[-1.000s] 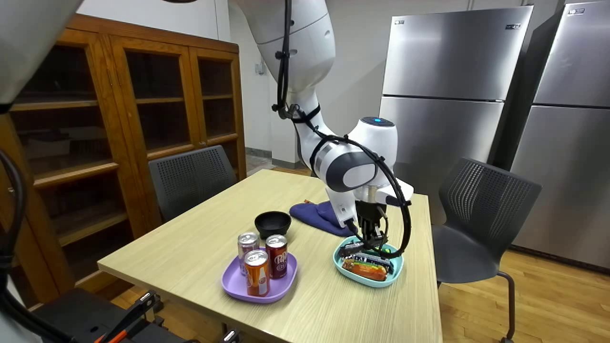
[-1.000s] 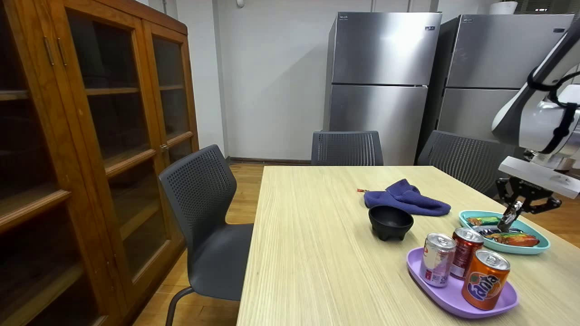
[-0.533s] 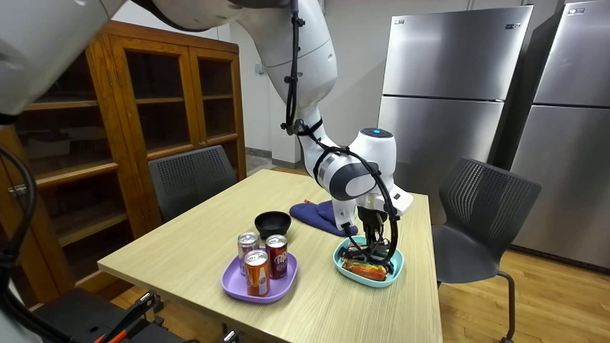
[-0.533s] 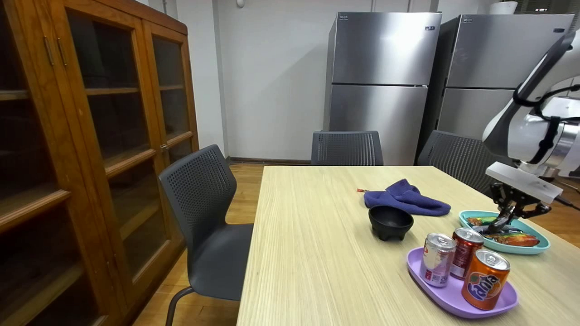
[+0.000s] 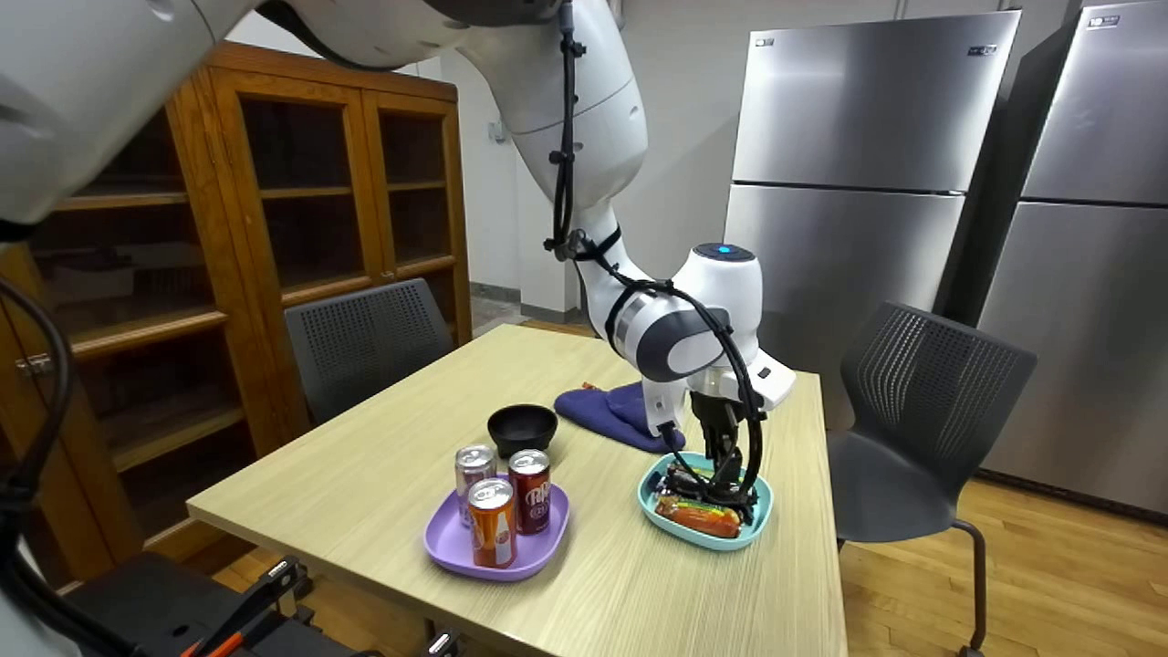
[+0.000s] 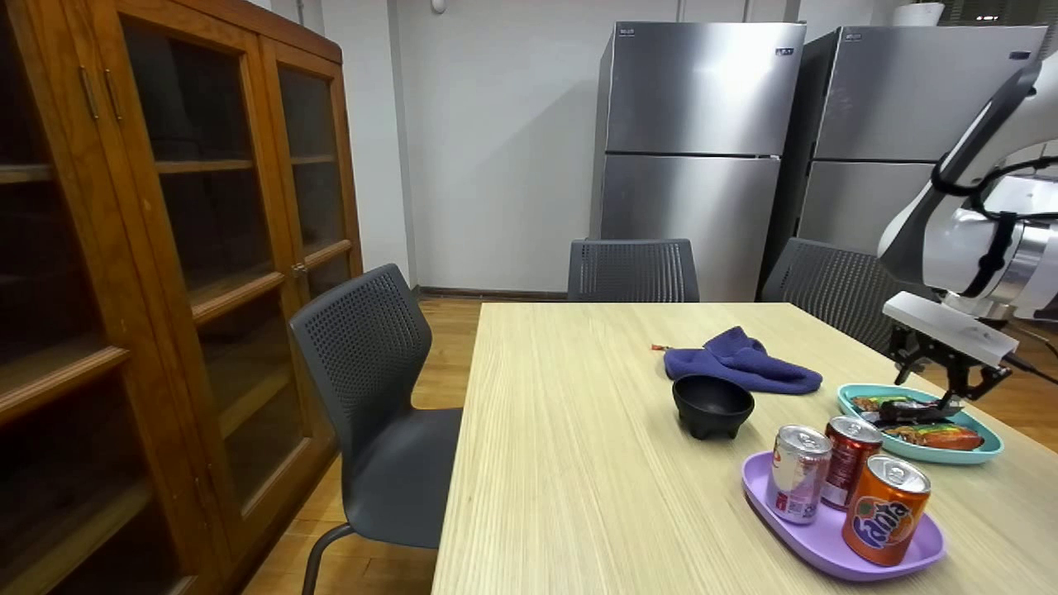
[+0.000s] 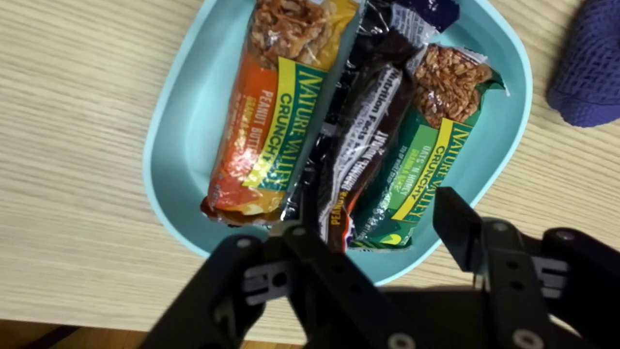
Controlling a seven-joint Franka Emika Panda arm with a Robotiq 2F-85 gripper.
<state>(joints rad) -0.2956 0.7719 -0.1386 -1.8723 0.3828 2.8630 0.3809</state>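
Fingers (image 7: 454, 228) were opened since the earlier exterior frames; brown bar (image 7: 363, 140), tilted under the gripper (image 7: 379, 208) then, is now laid down in the teal tray (image 7: 203, 97). Tips are well apart, nothing clamped.

Key relation, wrist view: bar is placed at 12 o'clock from the gripper, long axis 1 to 7. Its 7 o'clock end is bracketed by the tips as seen, nearer the 9 o'clock one; contact there can't be told. Black wrapper (image 7: 375, 22), then orange bar (image 7: 261, 131), are set on its 9 o'clock side, green bar (image 7: 426, 165) at 4.

From teal tray in an exterior view: bowl (image 6: 711, 405) is seen at 9 o'clock, cloth (image 6: 744, 368) toward 10, purple tray (image 6: 817, 544) with three cans (image 6: 886, 521) at 7.
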